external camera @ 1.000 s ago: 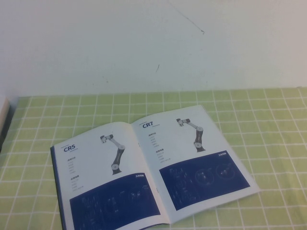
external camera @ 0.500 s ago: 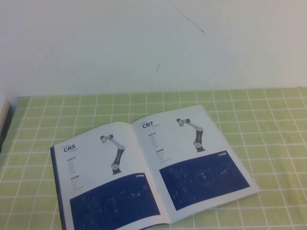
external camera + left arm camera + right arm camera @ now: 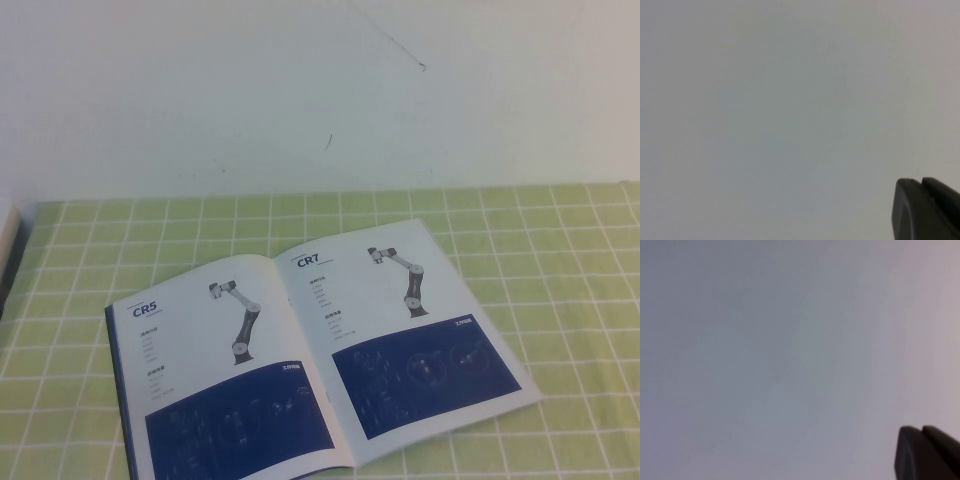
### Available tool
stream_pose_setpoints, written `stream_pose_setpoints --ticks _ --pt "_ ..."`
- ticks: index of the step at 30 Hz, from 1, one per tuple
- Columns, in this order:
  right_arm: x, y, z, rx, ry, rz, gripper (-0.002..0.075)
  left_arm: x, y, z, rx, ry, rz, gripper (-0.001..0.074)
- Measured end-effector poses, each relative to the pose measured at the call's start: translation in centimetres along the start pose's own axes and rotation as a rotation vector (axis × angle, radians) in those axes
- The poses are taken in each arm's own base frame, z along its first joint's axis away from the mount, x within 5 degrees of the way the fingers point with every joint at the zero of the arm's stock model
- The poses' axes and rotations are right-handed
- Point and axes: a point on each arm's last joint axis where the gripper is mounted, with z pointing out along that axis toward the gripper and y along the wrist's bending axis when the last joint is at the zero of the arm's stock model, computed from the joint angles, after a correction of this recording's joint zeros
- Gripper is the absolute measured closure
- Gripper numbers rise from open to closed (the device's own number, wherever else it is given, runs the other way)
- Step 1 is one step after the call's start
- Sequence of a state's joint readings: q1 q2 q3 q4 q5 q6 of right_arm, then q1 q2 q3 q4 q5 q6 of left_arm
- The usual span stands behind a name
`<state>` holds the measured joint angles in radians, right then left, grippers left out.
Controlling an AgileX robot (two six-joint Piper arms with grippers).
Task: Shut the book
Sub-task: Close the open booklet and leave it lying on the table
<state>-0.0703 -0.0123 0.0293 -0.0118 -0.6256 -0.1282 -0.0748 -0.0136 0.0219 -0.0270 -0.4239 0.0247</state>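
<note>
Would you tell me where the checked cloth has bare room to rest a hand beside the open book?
Bare cloth runs between the book and the wall, and right of the CR7 page. The book fills the near middle. The left gripper and right gripper show only in wrist views, before a blank surface.
</note>
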Motion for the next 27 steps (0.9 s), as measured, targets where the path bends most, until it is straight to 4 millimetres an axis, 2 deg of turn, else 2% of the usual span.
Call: stream_pose_setpoints --ticks 2,5,8,12,14,16,20,23,27 --pt "0.0 0.0 0.0 0.000 0.016 0.023 0.0729 0.1 0.1 0.0 -0.012 0.008 -0.032 0.0738" --pt "-0.5 -0.1 0.8 -0.018 0.174 0.038 0.0729 0.4 0.1 0.2 -0.018 0.123 -0.079 0.0738" --pt "-2.6 -0.3 1.8 -0.037 0.323 0.033 0.0729 -1.5 0.0 0.8 -0.007 0.209 -0.091 0.0738" --pt "-5.4 -0.6 4.4 -0.060 0.534 0.038 0.0729 -4.2 -0.2 2.9 0.010 0.417 -0.098 0.0738" --pt "-5.9 -0.6 5.9 -0.081 0.674 0.055 0.0729 -5.2 -0.3 4.3 0.019 0.541 -0.103 0.0738" --pt "-6.1 -0.3 7.9 -0.134 0.817 0.054 0.0729 -5.3 -0.5 5.9 0.026 0.678 -0.119 0.0738" --pt "-5.0 0.9 12.0 -0.325 1.015 0.018 0.0729 -2.9 -0.7 8.6 0.020 0.870 -0.139 0.0738" --pt "-2.7 2.4 14.5 -0.509 1.092 0.018 0.0729 -0.4 -0.8 9.9 0.014 1.015 -0.152 0.0738" --pt "1.6 4.6 16.9 -0.732 1.159 0.109 0.0729 3.2 -1.1 11.1 0.016 1.199 -0.201 0.0738"
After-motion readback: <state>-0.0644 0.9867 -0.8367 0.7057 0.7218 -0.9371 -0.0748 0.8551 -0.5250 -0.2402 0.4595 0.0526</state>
